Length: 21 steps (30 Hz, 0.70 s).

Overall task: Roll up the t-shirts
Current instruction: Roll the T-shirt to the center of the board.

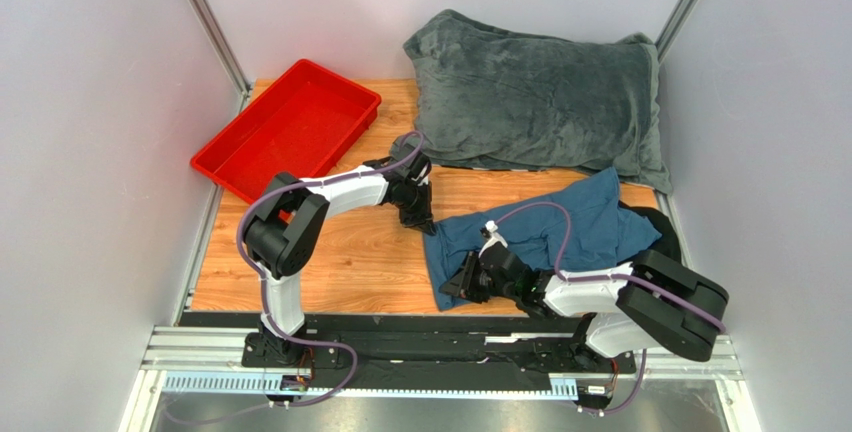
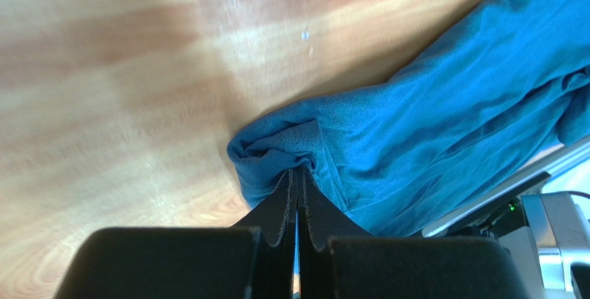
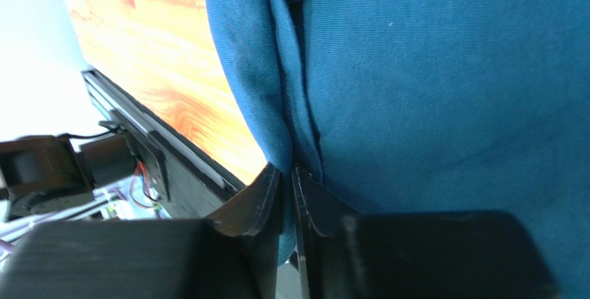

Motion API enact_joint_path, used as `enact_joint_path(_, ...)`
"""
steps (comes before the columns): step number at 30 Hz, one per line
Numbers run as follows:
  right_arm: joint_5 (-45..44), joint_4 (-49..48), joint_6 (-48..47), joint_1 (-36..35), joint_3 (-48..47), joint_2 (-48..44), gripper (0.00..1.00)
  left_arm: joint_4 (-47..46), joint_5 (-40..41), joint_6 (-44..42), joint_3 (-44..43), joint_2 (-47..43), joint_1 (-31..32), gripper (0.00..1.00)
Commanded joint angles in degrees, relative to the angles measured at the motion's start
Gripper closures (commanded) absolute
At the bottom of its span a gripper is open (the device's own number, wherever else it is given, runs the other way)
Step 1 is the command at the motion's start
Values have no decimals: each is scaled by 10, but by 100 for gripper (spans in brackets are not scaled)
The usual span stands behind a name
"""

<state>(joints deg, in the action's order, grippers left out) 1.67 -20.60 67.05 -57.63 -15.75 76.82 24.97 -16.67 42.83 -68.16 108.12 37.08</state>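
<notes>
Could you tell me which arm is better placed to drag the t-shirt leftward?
Probably left: the left pincer pinches the t-shirt corner beside bare table; the right pincer is opening at its near edge.

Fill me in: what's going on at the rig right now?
Both arms are on the teal t-shirt, which lies crumpled and not yet rolled on the right side of the table. The left gripper is pinched shut on its far-left corner. The right gripper is opening around a fold at its near edge. The blanket and red tray sit at the back.
</notes>
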Motion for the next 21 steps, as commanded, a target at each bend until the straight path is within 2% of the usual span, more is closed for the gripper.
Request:
enact_joint_path(1,14,-15,-10,10,9,38,74,31,40,-37,-43,30,-8,99)
enact_joint_path(5,18,2,-9,6,12,16,69,37,41,-41,-45,32,-8,99)
enact_joint_path(14,-45,140,0,-11,28,-145,63,36,41,-40,-31,22,-8,99)
enact_joint_path(21,-48,165,-12,-13,18,-157,61,33,38,-37,-30,20,-8,100)
